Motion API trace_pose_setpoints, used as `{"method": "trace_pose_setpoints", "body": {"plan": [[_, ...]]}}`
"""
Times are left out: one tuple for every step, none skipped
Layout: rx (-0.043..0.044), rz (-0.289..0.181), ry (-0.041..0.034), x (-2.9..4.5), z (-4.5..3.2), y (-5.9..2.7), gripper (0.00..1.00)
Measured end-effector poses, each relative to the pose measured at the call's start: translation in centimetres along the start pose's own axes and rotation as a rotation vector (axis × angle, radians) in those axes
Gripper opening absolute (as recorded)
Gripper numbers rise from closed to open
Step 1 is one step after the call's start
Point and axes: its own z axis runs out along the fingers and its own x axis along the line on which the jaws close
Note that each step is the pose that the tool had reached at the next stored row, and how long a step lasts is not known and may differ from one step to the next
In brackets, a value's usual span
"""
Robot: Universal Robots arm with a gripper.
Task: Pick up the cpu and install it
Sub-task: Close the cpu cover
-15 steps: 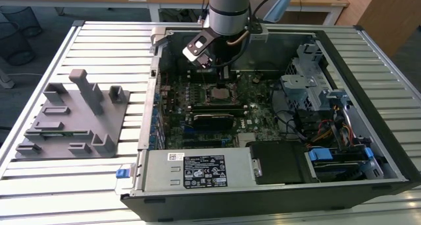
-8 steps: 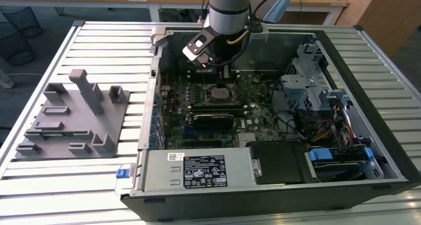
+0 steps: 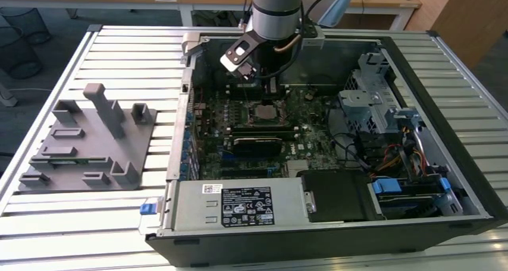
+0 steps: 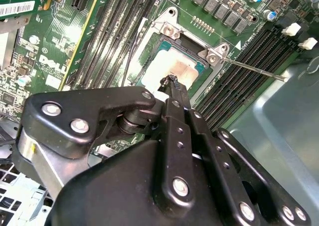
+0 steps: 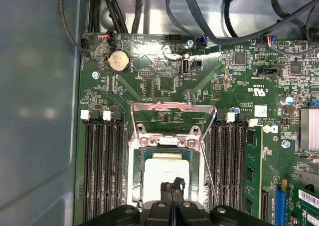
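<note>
exterior view: gripper (image 3: 270, 91) low in the PC case (image 3: 444, 104), over the socket (image 3: 253, 112) | second wrist view: claw pinched shut on nothing, tips at the cpu (image 4: 172, 66), a pale silver square flat in the socket | first wrist view: load frame (image 5: 172, 108) raised | judged: seating step; next move calls for lifting off without nudging the chip

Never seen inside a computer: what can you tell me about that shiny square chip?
The cpu is a flat square with a pale, shiny metal top. It lies level in its socket on the green motherboard, the retaining frame swung open. The pincer, tips together, is right over it; whether they touch is unclear.
</note>
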Motion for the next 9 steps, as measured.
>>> {"method": "trace_pose_setpoints", "body": {"plan": [[0.0001, 0.0, -0.0002, 0.0, -0.02, 0.0, 0.11], [0.0002, 0.0, -0.0003, 0.0, -0.06, 0.0, 0.11], [0.0002, 0.0, -0.0004, -0.01, -0.1, 0.0, 0.11], [0.0001, 0.0, -0.0001, -0.01, -0.14, 0.0, 0.11], [0.0001, 0.0, -0.0001, 0.0, -0.2, 0.0, 0.11], [0.0001, 0.0, -0.0002, -0.01, -0.26, 0.0, 0.11], [0.0001, 0.0, -0.0002, 0.0, -0.33, 0.0, 0.11], [0.0001, 0.0, -0.0001, 0.0, -0.4, 0.01, 0.11], [0.0, 0.0, -0.0001, 0.0, -0.48, 0.01, 0.11]]}}
